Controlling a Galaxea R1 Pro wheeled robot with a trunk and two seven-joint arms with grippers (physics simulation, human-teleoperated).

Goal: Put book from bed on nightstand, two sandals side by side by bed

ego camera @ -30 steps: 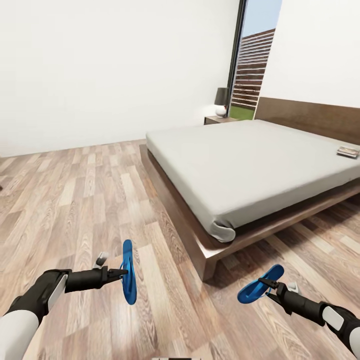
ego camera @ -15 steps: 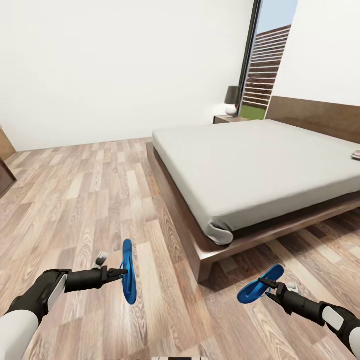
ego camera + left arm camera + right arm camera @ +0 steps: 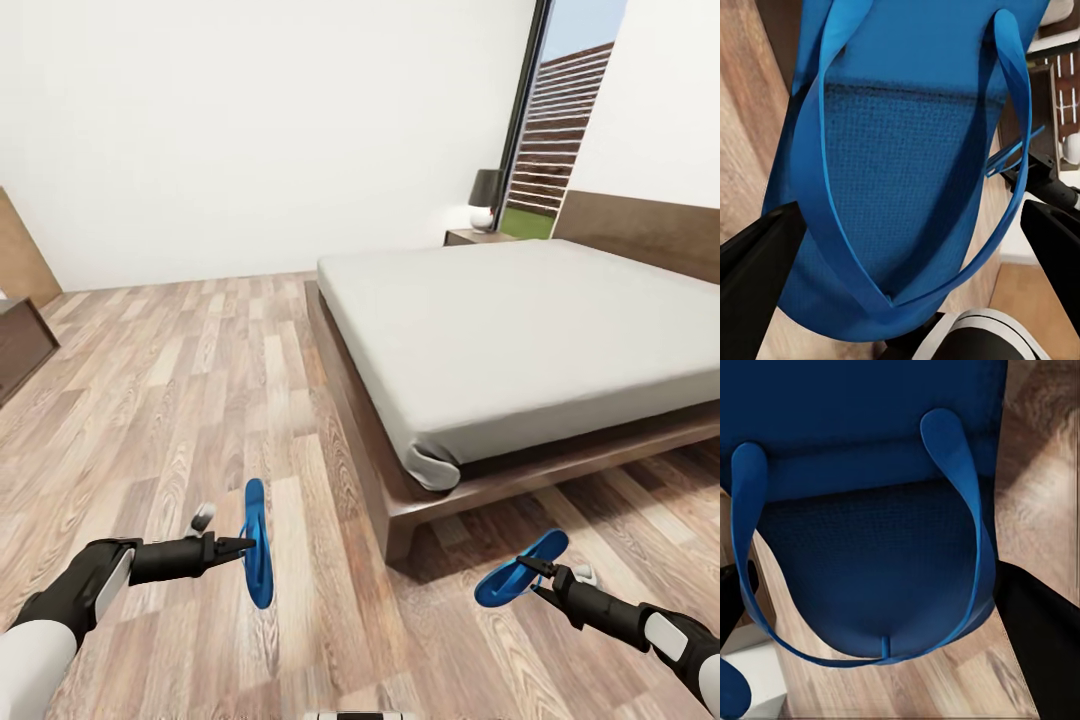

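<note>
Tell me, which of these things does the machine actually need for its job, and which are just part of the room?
Needed:
- bright blue flip-flop in the left pincer
- bright blue flip-flop in the right pincer
- low bed with light-grey mattress
- small dark wooden nightstand

Just there:
- black-shaded lamp with round white base
- dark wooden cabinet by the wall
- tall window

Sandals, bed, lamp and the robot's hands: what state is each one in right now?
Left sandal: held off the floor on edge by the left gripper.
Right sandal: held tilted by the right gripper.
Bed: bare mattress.
Lamp: upright on the nightstand.
</note>
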